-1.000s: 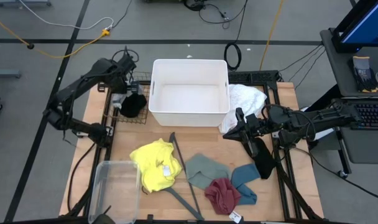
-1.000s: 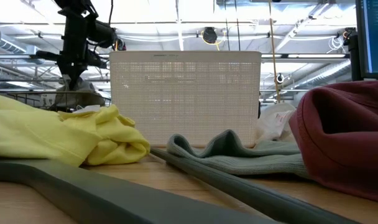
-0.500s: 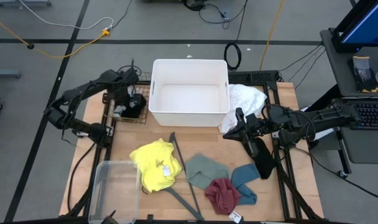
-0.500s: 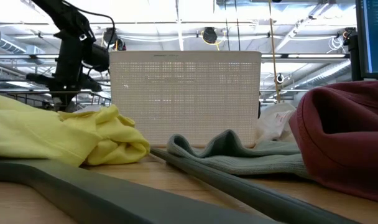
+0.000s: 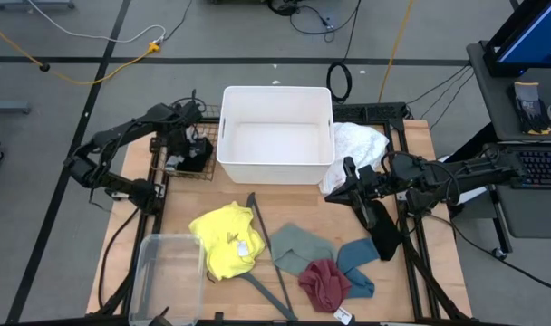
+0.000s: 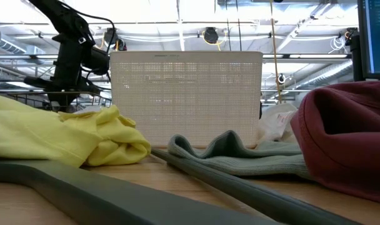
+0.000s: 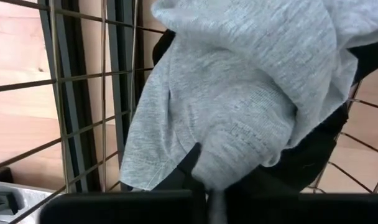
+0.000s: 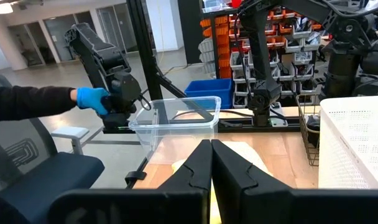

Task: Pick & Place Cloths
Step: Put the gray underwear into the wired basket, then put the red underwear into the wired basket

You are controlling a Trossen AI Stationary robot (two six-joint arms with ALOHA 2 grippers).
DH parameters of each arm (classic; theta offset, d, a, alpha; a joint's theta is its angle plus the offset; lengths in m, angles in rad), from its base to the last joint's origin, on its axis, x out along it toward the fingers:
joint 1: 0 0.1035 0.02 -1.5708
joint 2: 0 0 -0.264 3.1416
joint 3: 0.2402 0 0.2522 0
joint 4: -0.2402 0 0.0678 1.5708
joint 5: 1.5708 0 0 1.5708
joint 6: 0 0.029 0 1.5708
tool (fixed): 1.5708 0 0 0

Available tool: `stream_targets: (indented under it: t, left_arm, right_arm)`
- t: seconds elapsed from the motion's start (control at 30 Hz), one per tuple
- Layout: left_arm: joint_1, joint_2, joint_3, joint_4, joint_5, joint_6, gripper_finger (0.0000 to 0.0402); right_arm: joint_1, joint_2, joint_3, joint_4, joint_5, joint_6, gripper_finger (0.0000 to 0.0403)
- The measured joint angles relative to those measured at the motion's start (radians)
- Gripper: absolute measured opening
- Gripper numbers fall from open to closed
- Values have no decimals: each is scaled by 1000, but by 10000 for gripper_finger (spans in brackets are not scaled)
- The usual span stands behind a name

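Since a second ago my left gripper (image 5: 192, 150) has dropped from above the black wire basket (image 5: 180, 172) down into it, beside the white perforated plastic bin (image 5: 276, 134); its fingers sit nearly together against the soft grey cloth (image 7: 239, 106), which lies over a black cloth (image 7: 313, 155) inside the basket wires, little room around. My right gripper (image 5: 334, 192) waits shut by the bin's right edge near the crumpled white cloth (image 5: 359, 145). Yellow cloth (image 5: 225, 240), sage green cloth (image 5: 302, 247), maroon cloth (image 5: 325, 282) and teal cloth (image 5: 357, 265) lie on open tabletop at the near edge.
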Motion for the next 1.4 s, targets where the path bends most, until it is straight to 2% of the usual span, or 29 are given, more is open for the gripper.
stream_targets:
  t: [0.23, 0.37, 0.47, 0.57, 0.97, 1.07, 1.2, 1.4]
  left_arm:
    - [0, 0, 0, -1, 43, 35, 131]
    - [0, -2, 5, -16, 112, 63, 186]
    - [0, -15, 7, -20, 180, 92, 217]
    - [0, -46, 7, -38, 200, 78, 237]
    - [0, -297, 8, -66, 195, 7, 248]
    - [0, -369, 8, -49, 226, 3, 248]
    - [-7, -461, 8, -14, 257, 3, 248]
    - [-54, -584, 8, 140, 296, 50, 248]
  right_arm:
    - [0, 0, 0, 0, 0, 0, 0]
    - [0, 0, 0, 0, 0, 0, 0]
    - [0, 0, 0, 0, 0, 0, 0]
    - [0, 0, 0, 0, 0, 0, 0]
    - [0, 0, 0, 0, -1, 0, 0]
    - [0, 0, 0, 0, -2, 0, 0]
    - [0, 0, 0, 0, -2, 0, 0]
    - [0, 0, 0, 0, -3, 0, 1]
